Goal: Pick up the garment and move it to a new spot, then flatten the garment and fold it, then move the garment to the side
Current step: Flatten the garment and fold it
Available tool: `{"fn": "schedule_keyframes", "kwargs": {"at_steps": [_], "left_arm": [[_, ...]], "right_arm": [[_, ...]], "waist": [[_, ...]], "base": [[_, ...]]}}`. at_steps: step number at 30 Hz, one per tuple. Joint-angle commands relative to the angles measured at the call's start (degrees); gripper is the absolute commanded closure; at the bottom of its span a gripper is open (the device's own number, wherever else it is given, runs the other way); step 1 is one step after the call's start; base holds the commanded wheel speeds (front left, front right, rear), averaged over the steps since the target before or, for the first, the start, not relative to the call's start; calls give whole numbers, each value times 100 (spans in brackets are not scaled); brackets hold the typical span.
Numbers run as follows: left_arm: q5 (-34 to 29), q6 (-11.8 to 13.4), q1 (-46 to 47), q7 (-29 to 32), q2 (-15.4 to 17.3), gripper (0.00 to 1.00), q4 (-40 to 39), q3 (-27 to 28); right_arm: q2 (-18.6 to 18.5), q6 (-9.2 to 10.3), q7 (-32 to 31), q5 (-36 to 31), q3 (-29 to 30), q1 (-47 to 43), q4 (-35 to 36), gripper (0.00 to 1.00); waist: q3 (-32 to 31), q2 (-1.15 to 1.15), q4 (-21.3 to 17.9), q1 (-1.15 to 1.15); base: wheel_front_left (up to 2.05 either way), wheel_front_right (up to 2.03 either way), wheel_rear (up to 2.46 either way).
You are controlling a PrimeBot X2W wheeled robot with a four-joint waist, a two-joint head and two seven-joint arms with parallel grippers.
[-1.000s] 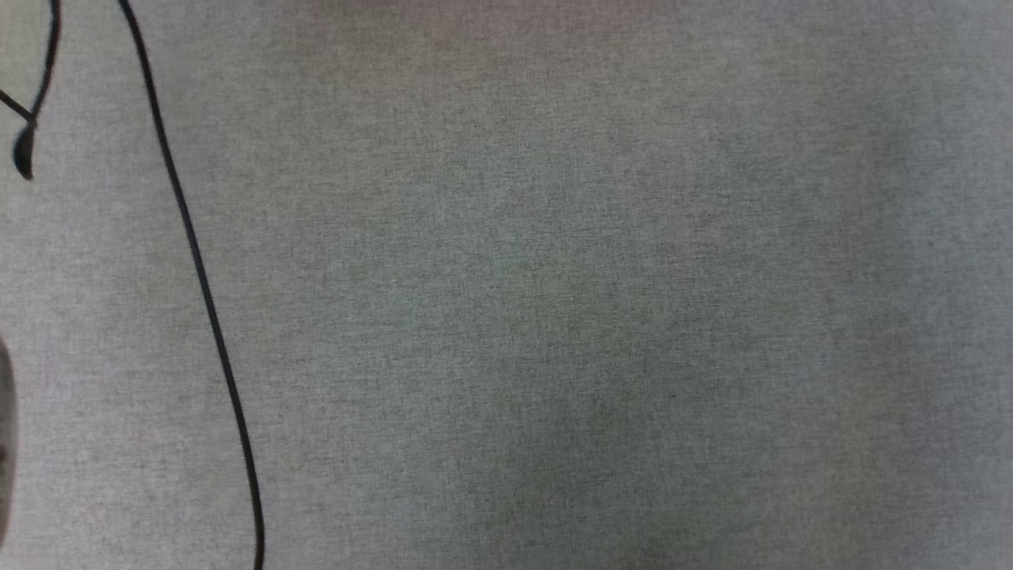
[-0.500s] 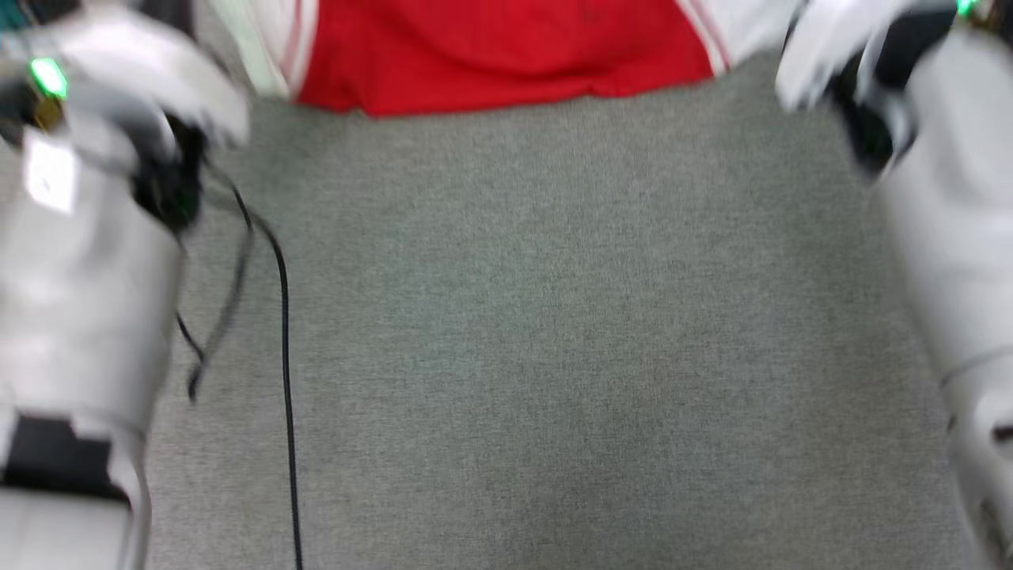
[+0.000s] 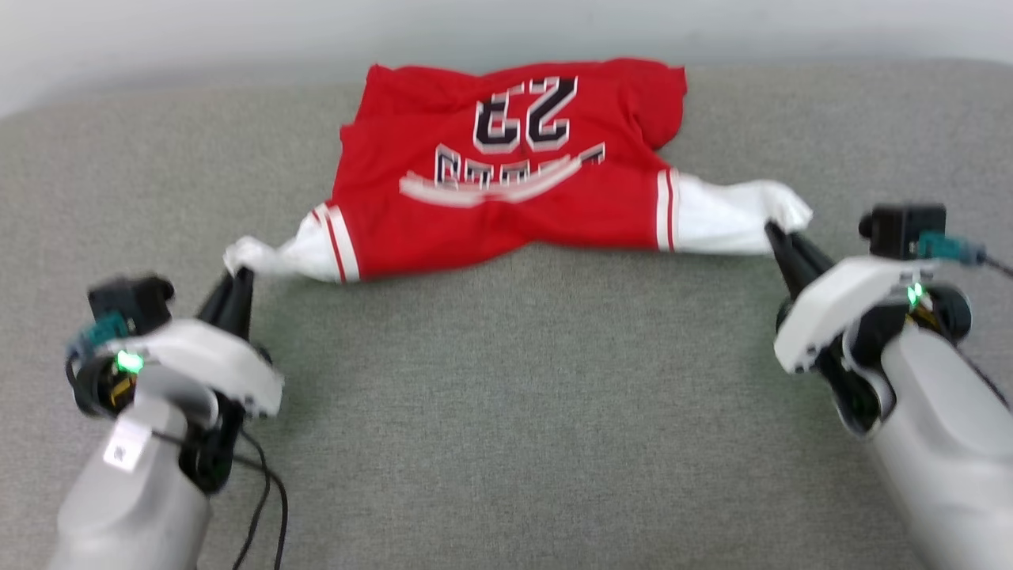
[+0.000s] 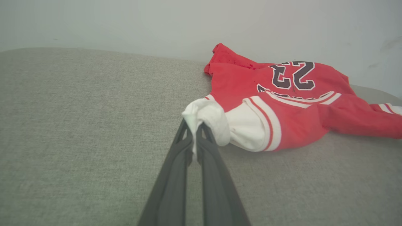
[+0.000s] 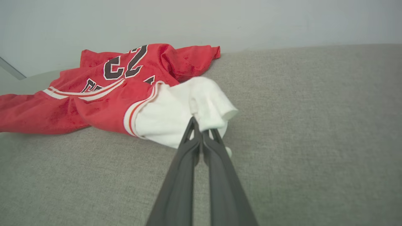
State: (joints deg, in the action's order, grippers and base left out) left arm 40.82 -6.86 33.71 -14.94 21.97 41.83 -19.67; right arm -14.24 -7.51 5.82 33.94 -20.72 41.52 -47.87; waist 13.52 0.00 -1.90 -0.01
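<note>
Nearest, the left gripper (image 3: 240,275) is clamped on one white sleeve tip, and the right gripper (image 3: 774,231) is clamped on the other. Beyond them the shirt (image 3: 506,198) lies rumpled, print up, on the grey cloth (image 3: 506,396) near the wall (image 3: 506,24). Flattening seems to be the step in hand. The next move calls for drawing the sleeves back toward the robot to smooth the body. A second ago the head camera faced only cloth and has tilted up since.

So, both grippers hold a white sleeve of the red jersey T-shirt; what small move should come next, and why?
Probably draw the left gripper and right gripper back toward the robot: both are shut on white sleeves of the red jersey T-shirt, which lies bunched on the grey fabric surface.
</note>
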Motion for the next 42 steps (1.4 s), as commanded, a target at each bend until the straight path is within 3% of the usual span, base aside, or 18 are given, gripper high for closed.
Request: {"fn": "schedule_keyframes", "kwargs": {"at_steps": [1,7,14,23,32,34,35,36,42], "left_arm": [[-76,40,-287,-33,56,100,-129,18],[-98,224,-1421,-25,197,100,-675,-7],[59,631,-2724,209,260,100,-1464,-49],[226,1057,-4036,498,406,100,-2484,-72],[20,1185,-4568,178,437,100,-2917,-95],[-121,1176,-4535,89,383,100,-3000,-103],[-198,1168,-4500,58,354,100,-3039,-112],[-254,1159,-4452,33,313,100,-3080,-110],[-655,1087,-4112,-31,26,100,-3295,31]], "right_arm": [[-85,4,-19,88,-23,-279,149,100],[-274,4,-171,249,20,-1458,777,100],[-286,4,-396,189,568,-2934,1557,100],[123,5,-810,-297,1695,-4649,2659,100],[562,5,-1172,-1188,2245,-5609,3322,99],[689,5,-1208,-1283,2302,-5665,3405,69],[713,4,-1227,-1360,2307,-5659,3437,47],[725,4,-1205,-1409,2324,-5618,3493,0],[742,4,-925,-1588,2690,-4623,3673,0]], "waist": [[-285,0,-12,1],[-815,0,-29,1],[-1297,0,-8,1],[-1492,0,48,1],[-1442,0,226,1],[-1404,0,288,1],[-1388,0,321,1],[-1368,0,360,1],[-984,0,602,1]], "base": [[0,0,0],[0,0,0],[0,0,0],[0,0,0],[0,0,0],[0,0,0],[0,0,0],[0,0,0],[0,0,0]]}}
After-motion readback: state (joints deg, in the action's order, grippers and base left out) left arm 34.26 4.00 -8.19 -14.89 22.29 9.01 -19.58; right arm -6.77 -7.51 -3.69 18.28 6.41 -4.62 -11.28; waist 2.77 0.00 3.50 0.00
